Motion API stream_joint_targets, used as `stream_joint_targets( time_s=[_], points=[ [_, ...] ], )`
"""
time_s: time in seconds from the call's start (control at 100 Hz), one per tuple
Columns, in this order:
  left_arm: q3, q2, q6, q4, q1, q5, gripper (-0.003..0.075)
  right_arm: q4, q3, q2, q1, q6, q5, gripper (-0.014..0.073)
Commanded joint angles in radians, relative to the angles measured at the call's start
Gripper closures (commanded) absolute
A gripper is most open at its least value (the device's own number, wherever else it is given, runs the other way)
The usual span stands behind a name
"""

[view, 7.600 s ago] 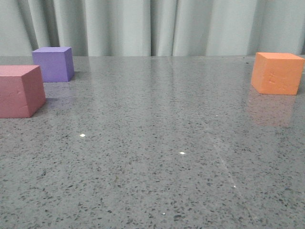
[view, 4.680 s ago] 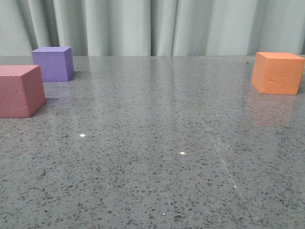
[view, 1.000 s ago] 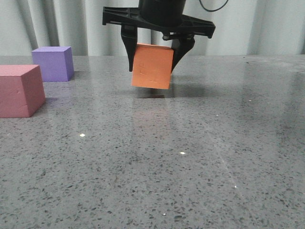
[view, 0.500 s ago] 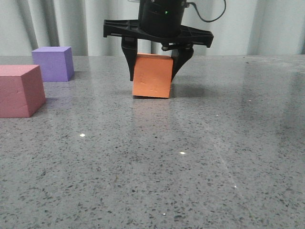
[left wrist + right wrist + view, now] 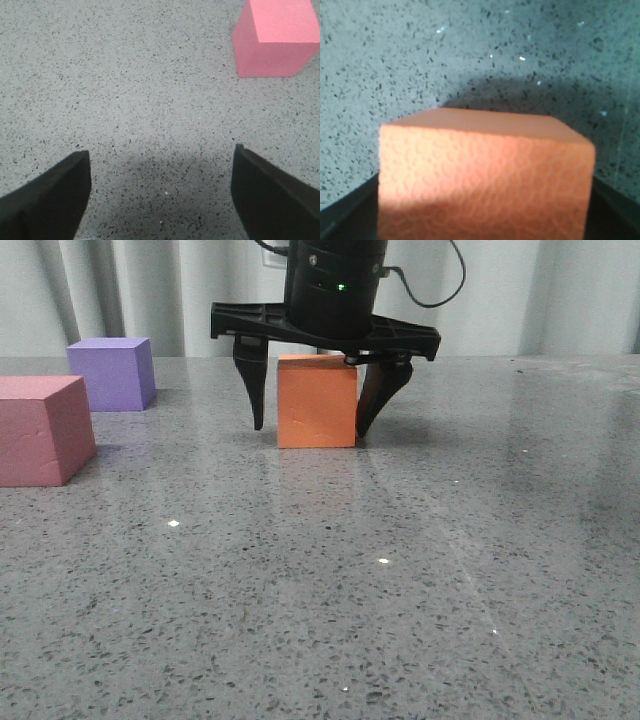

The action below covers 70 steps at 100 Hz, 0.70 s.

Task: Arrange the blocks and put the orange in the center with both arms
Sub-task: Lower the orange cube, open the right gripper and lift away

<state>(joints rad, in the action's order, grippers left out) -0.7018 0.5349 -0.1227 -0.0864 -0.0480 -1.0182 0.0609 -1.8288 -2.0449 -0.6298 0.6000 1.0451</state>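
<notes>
grey table, pink cube cut off

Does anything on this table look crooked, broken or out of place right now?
Nothing stands out. The orange cube sits flat and square on the table, between the open fingers of the right gripper. The pink cube and purple cube stand upright at the left, apart from each other. Nothing looks spilled or damaged.

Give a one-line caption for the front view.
Right pincer open around the orange cube resting mid-table; pink and purple cubes at left.
</notes>
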Motion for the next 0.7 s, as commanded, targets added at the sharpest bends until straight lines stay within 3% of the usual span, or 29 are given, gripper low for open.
stream_joint_targets(
  time_s=[0.0,0.36,0.69],
  points=[
    [-0.035,0.013,0.002,-0.001,0.000,0.063,0.0176,0.002,-0.035,0.063,0.003,-0.010,-0.007,-0.0058],
    [-0.035,0.013,0.002,-0.001,0.000,0.063,0.0176,0.038,-0.202,0.064,0.003,-0.036,0.117,-0.0058],
    [-0.035,0.013,0.002,-0.001,0.000,0.063,0.0176,0.039,-0.414,0.070,0.005,-0.215,0.285,-0.0058]
  ],
)
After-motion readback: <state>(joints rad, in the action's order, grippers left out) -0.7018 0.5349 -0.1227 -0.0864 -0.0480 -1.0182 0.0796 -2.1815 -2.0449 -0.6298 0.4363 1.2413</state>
